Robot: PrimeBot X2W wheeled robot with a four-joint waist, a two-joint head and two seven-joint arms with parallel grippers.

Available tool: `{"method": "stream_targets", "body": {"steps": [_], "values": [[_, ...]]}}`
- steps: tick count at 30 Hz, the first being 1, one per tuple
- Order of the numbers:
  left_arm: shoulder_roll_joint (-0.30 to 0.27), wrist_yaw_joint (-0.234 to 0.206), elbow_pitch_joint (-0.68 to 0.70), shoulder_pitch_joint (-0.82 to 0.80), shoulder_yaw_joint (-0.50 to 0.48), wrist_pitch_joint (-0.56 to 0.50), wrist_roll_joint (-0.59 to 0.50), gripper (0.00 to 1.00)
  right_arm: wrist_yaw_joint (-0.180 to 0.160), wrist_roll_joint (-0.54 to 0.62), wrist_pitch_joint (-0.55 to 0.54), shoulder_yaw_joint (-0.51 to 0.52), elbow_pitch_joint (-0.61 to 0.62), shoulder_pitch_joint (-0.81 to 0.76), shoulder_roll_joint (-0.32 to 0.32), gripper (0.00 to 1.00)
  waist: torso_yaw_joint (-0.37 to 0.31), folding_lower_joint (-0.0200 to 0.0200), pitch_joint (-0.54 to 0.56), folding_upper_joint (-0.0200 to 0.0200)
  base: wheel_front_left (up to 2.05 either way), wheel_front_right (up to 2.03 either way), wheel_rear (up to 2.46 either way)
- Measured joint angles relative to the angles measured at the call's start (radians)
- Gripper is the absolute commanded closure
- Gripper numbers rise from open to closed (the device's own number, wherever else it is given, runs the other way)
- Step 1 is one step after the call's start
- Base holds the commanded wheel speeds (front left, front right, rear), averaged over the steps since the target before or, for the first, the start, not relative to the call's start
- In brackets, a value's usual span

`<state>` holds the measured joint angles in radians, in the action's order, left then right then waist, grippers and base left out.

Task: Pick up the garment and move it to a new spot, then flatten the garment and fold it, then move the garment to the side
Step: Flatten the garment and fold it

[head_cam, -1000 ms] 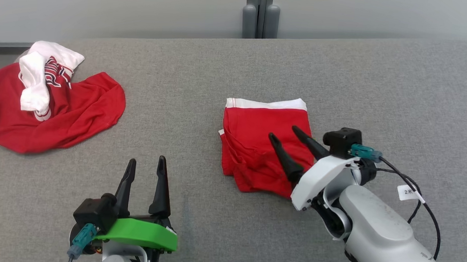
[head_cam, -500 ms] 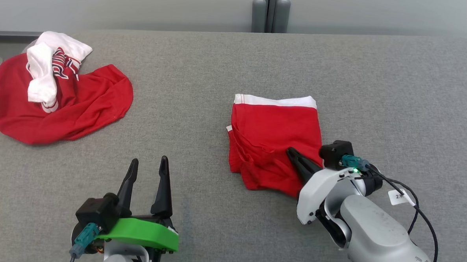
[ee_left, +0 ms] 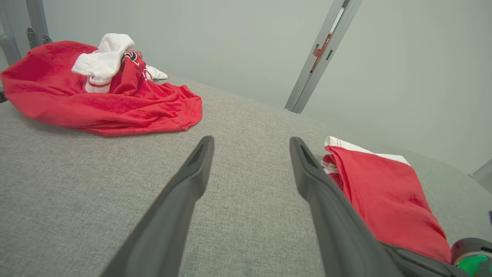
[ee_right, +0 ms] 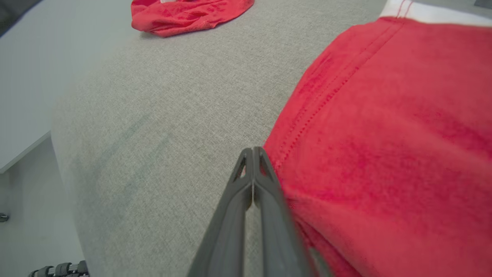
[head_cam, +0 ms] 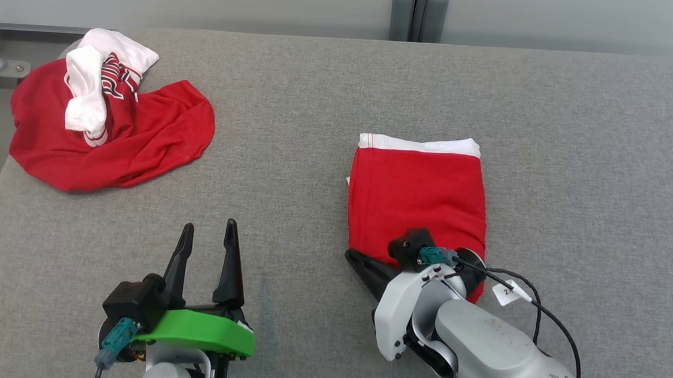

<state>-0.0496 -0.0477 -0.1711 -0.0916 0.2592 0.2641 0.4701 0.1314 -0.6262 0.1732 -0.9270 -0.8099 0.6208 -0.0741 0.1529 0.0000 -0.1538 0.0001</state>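
The garment, a pair of red shorts folded into a neat upright rectangle, lies flat on the grey table a little right of centre, its white waistband along the far edge. The right gripper sits low at the garment's near left corner, its two dark fingers pressed together. In the right wrist view the tips meet with no cloth visible between them, and the red hem lies right against the side of one finger. Whether any fabric is caught lower down, under the fingers, I cannot tell. The left gripper is well apart from the garment, near the table's front edge on the left, with its fingers spread wide over bare grey cloth and nothing between them. At the table's far left corner lies a crumpled heap of red and white clothing.
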Motion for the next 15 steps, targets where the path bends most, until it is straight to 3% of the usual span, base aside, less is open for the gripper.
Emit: {"method": "stream_targets", "body": {"steps": [7, 11, 12, 13, 14, 15], "values": [[0.0, -0.004, 0.003, -0.001, -0.01, 0.0, 0.003, 0.0, 0.0, -0.053, 0.033, -0.077, -0.025, 0.021, 0.007, 1.0, -0.01, 0.0, -0.006, -0.0001, 0.0, 0.0, 0.0], [0.0, -0.005, 0.014, -0.008, -0.031, 0.0, 0.001, 0.0, 0.0, -0.059, 0.078, -0.055, -0.004, 0.05, 0.008, 0.98, -0.027, 0.0, -0.004, 0.0, 0.0, 0.0, 0.0], [0.0, -0.005, 0.018, -0.012, -0.035, 0.0, -0.004, 0.0, 0.0, -0.058, 0.083, -0.04, 0.003, 0.053, 0.006, 0.87, -0.031, 0.0, -0.003, -0.0001, 0.0, 0.0, 0.0], [0.0, -0.005, 0.024, -0.018, -0.04, 0.0, -0.011, 0.0, 0.0, -0.054, 0.085, -0.017, 0.012, 0.055, 0.003, 0.65, -0.036, 0.0, -0.001, 0.0, 0.0, 0.0, 0.0], [0.0, -0.005, 0.027, -0.023, -0.044, 0.0, -0.019, 0.0, 0.0, -0.044, 0.087, 0.013, 0.028, 0.054, -0.002, 0.58, -0.042, 0.0, 0.001, 0.0, 0.0, 0.0, 0.0], [0.0, -0.005, 0.029, -0.025, -0.05, 0.0, -0.026, 0.0, 0.0, -0.03, 0.088, 0.057, 0.059, 0.051, -0.007, 0.28, -0.048, 0.0, 0.003, 0.0, 0.0, 0.0, 0.0]]}}
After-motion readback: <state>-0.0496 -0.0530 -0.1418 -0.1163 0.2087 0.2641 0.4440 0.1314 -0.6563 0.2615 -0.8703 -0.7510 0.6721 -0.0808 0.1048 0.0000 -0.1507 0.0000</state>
